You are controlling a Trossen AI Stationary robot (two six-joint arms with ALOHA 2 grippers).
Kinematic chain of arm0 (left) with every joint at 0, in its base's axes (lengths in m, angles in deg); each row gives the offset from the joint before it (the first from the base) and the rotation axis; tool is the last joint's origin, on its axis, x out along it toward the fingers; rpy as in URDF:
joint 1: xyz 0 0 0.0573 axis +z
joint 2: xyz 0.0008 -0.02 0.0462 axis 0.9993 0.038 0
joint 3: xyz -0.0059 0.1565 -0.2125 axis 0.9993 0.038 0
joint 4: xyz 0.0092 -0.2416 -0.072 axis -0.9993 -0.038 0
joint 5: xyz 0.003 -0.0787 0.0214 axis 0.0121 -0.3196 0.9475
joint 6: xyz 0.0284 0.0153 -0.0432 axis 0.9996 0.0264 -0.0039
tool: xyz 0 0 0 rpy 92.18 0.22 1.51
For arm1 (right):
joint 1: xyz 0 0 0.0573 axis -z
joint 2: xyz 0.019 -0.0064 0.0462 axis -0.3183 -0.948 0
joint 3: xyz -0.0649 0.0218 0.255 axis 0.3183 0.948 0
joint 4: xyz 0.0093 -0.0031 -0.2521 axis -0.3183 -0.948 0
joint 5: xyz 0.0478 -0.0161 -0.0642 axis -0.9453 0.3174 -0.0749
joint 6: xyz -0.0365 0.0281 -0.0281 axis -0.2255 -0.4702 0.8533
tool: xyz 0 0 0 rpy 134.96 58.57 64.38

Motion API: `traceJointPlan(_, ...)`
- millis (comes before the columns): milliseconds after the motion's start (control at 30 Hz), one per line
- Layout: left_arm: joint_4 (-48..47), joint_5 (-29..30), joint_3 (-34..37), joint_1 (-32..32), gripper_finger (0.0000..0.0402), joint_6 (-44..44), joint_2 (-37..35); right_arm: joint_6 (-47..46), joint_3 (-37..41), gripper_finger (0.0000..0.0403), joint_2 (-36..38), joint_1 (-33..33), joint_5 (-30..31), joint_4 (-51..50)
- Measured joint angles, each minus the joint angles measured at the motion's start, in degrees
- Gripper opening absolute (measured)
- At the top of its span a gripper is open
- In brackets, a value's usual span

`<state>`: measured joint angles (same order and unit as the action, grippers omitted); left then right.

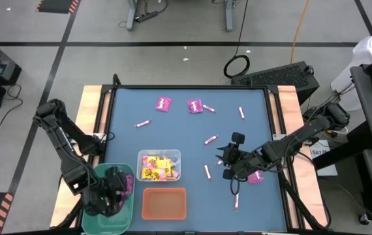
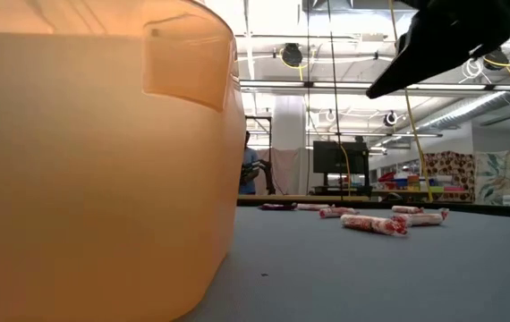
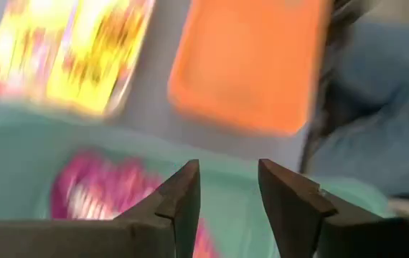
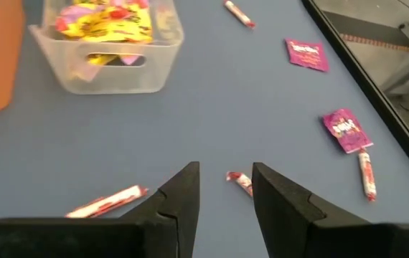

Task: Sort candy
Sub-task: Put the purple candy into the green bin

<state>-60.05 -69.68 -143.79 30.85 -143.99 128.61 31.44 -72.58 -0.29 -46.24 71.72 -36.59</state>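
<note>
Looming closest in the low view is the orange bin point(image 2: 94, 152), its wall filling the near side of the blue surface point(image 1: 186, 140); just behind it from above sits the clear bin point(image 1: 158, 165), heaped with yellow packets point(image 1: 155, 166); the green bin point(image 1: 111, 199) stands beside them at the near left corner and holds magenta packets point(image 3: 93, 193). Left gripper point(image 3: 227, 193) hangs over the green bin, its fingers parted with a plain gap and nothing between them. Right gripper point(image 4: 224, 188) hovers well above the right half of the surface, fingers likewise apart and empty, with a pink-and-white stick point(image 4: 241, 183) lying on the surface just ahead of the gap. Loose candy is scattered well apart across the surface: two magenta packets point(image 1: 163, 103) near the far edge, another beside the right arm, and more sticks point(image 1: 142, 123) here and there.
</note>
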Motion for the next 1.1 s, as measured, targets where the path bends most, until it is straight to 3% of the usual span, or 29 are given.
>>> traceJointPlan(200,11.5,13.4,-0.3,2.9,0.0148,20.6,0.0,0.4,0.0,0.0118,0.0,2.7,-0.2,0.0)
traceJointPlan(367,25.6,26.4,-0.3,8.8,0.0148,41.2,0.0,4.8,0.0,0.0118,0.0,5.0,-0.2,1.8)
traceJointPlan(467,33.9,30.2,-0.3,13.3,0.0148,53.3,0.0,7.5,0.0,0.0118,0.0,7.3,-0.2,3.1)
traceJointPlan(633,40.4,30.0,-0.3,22.7,0.0148,63.5,0.0,9.6,0.0,0.0118,0.0,12.4,-0.2,3.5)
traceJointPlan(867,40.5,20.8,1.6,36.4,0.0148,64.9,0.0,12.6,0.3,0.0118,-0.6,23.4,-0.7,7.3)
traceJointPlan(933,40.3,20.7,2.5,39.3,0.0148,64.7,0.0,15.1,0.7,0.0118,-1.6,27.3,-4.3,9.6)
traceJointPlan(1100,41.6,18.5,5.9,44.4,0.0148,64.4,0.0,22.0,0.7,0.0118,-8.1,37.7,-20.4,19.0)
